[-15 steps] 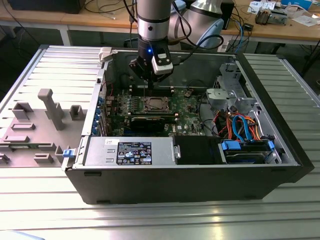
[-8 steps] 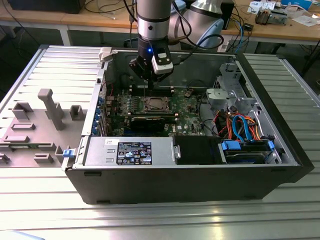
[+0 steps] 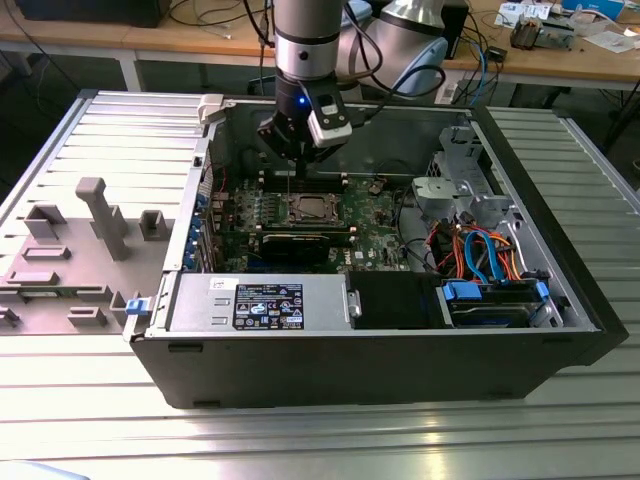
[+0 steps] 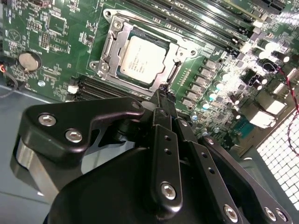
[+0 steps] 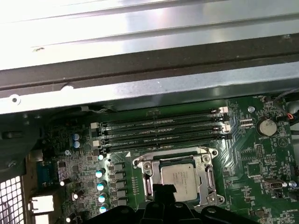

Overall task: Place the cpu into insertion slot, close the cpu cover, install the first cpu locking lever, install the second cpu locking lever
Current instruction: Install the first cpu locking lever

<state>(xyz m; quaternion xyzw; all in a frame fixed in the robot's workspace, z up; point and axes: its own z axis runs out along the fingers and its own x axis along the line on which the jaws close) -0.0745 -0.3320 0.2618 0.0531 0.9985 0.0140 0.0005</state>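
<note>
On the exterior view's left, a grey moulded plastic fixture [image 3: 100, 215] with blocky uprights lay on the ribbed aluminium tabletop [image 3: 560, 420]. Beside it, towards three o'clock, stood the open black computer case [image 3: 380, 370]. A grey sheet-metal power supply [image 3: 200, 300] with a black label sat along its six o'clock wall.

At the centre of the green circuit board [image 3: 385, 225] was the insertion slot [image 3: 308, 208], small, square and metal-rimmed. In both wrist views the cpu [image 4: 142, 58] [image 5: 180, 179], flat with a matt silvery top, was seated in that slot. The cpu cover [image 4: 182, 46] [image 5: 152, 170], a thin bright frame, lay flat around it. Long black memory slots [image 5: 159, 130] ran alongside. Whether any lever was latched could not be told.

The end effector [image 3: 292, 185] [image 4: 162, 91] [image 5: 163, 189] hung just above the slot's edge. Its slim black fingers [image 4: 164, 140] were drawn together at the tips, with nothing visible between them.

Towards three o'clock lay orange and blue cables [image 3: 480, 250] and a blue plastic drive caddy [image 3: 490, 300].
</note>
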